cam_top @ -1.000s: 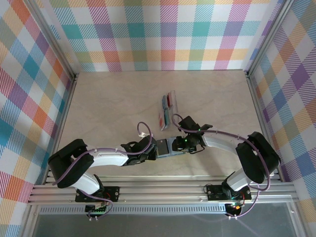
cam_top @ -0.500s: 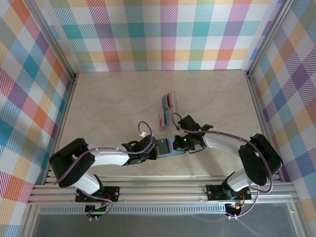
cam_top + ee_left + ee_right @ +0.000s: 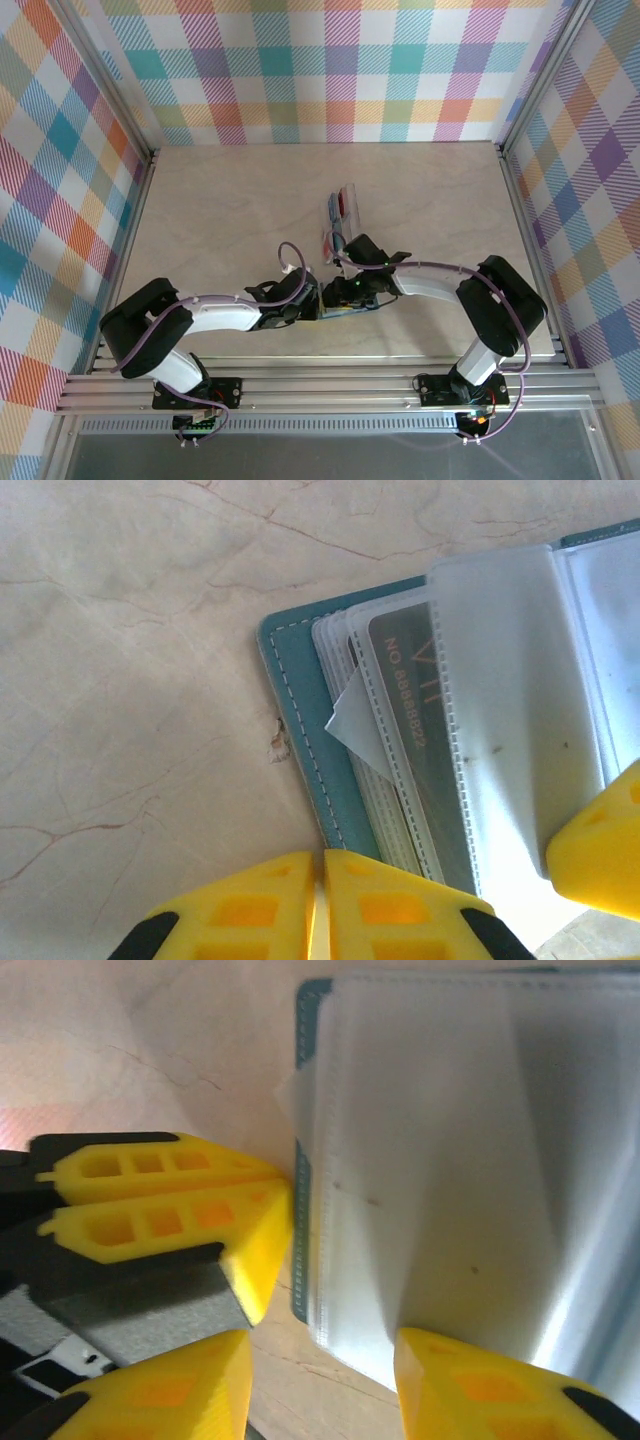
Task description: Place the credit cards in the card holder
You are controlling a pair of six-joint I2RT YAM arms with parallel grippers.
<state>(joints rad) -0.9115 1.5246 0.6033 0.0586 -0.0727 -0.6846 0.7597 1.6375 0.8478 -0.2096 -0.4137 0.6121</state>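
The card holder (image 3: pixel 328 301) lies open near the table's front, its teal cover (image 3: pixel 300 710) edged by clear sleeves (image 3: pixel 510 680). One sleeve holds a grey card (image 3: pixel 415 730). My left gripper (image 3: pixel 322 880) is shut, its tips resting on the holder's left edge. The right gripper (image 3: pixel 320 1390) stands open over the holder, with a corner of the clear sleeves (image 3: pixel 440 1160) between its fingers. One of its fingertips (image 3: pixel 600 850) shows at the sleeve's edge. More credit cards (image 3: pixel 338 222), red, blue and pale, lie in a loose stack farther back on the table.
Both arms meet over the holder, so the left gripper's fingers (image 3: pixel 170 1200) sit right beside the right gripper. Checked walls (image 3: pixel 330 70) and metal rails enclose the marbled tabletop (image 3: pixel 220 210).
The right gripper has slid left over the holder and its jaws have stayed open. The left arm has barely moved.
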